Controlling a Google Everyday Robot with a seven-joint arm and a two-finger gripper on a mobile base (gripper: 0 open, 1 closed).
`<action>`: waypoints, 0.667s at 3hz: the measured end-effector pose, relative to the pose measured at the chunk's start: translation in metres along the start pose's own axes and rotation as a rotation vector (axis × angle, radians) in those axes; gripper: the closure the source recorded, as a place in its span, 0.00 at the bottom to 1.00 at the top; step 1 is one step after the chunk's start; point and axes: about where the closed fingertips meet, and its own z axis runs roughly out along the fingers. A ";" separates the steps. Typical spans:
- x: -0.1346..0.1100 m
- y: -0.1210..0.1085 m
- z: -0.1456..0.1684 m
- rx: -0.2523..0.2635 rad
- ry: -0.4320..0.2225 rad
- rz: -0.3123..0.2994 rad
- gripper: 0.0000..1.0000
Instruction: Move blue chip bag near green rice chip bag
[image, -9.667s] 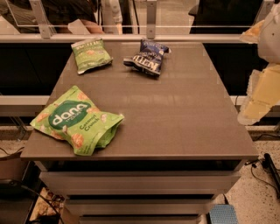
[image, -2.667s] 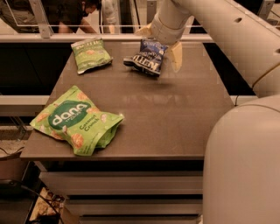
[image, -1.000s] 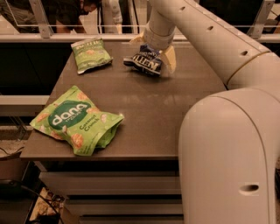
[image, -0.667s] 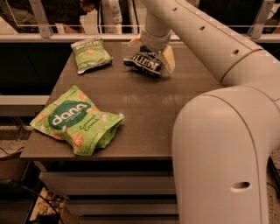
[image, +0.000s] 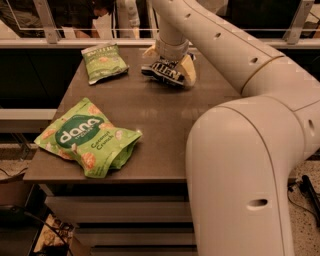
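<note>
The blue chip bag (image: 162, 74) is being straddled by the gripper (image: 169, 67) at the far side of the table (image: 165, 125). The cream fingers (image: 188, 72) are being held apart, one at each side of the bag, not clamped on it. The green rice chip bag (image: 87, 137) is lying at the near left corner, well apart. A smaller green snack bag (image: 104, 61) is lying at the far left.
</note>
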 end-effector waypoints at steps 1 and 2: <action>-0.004 0.002 0.012 -0.024 -0.015 0.001 0.00; -0.005 0.002 0.016 -0.026 -0.018 -0.001 0.18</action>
